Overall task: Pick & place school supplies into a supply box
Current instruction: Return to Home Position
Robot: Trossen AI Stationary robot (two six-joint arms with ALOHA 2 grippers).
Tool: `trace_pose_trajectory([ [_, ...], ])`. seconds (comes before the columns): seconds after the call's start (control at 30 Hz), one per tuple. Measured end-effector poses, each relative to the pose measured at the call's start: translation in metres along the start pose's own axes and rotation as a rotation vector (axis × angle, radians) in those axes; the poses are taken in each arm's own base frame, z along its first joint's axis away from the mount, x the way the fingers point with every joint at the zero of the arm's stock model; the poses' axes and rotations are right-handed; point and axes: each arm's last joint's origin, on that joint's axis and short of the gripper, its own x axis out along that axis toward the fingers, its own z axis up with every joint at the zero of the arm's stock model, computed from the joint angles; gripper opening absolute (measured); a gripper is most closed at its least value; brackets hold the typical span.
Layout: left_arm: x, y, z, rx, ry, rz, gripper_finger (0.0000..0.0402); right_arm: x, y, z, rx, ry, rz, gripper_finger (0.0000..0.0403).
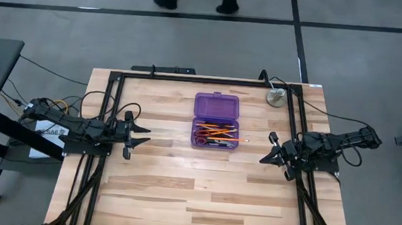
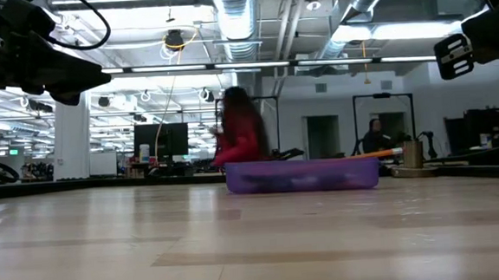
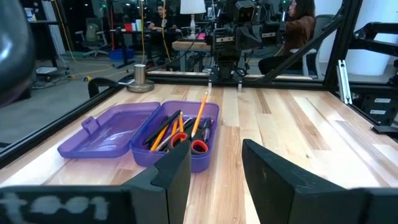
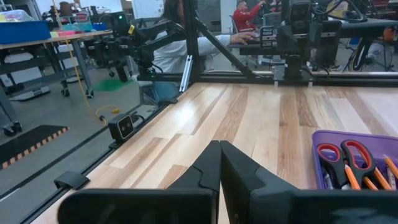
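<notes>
Wooden table (image 1: 180,190): pencils (image 3: 200,115), scissors (image 3: 189,142) inside open purple box (image 1: 216,101). My left claw (image 3: 216,148) apart, right claw (image 4: 219,144) together, both empty, flanking box. Step, likely: homing; next, draw both back clear.

Bright overhead ceiling lights (image 2: 202,66); soft glare on table (image 2: 238,236).

The high camera hangs far overhead, looking straight down on the whole table (image 1: 202,192). The low camera sits at the near edge at board height, facing level toward the far room. The left wrist camera looks rightward across the wood and the right wrist camera leftward, both close and low. All four share the purple supply box (image 1: 217,103).
</notes>
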Motion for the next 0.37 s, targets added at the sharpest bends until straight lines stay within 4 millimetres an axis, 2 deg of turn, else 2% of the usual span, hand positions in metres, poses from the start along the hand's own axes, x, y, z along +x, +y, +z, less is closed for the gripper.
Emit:
trace_pose_trajectory([
  [0.37,0.0,0.0,0.0,0.001,0.0,0.0,0.0132,0.0,0.0,0.0,0.0,0.0,0.0,0.0],
])
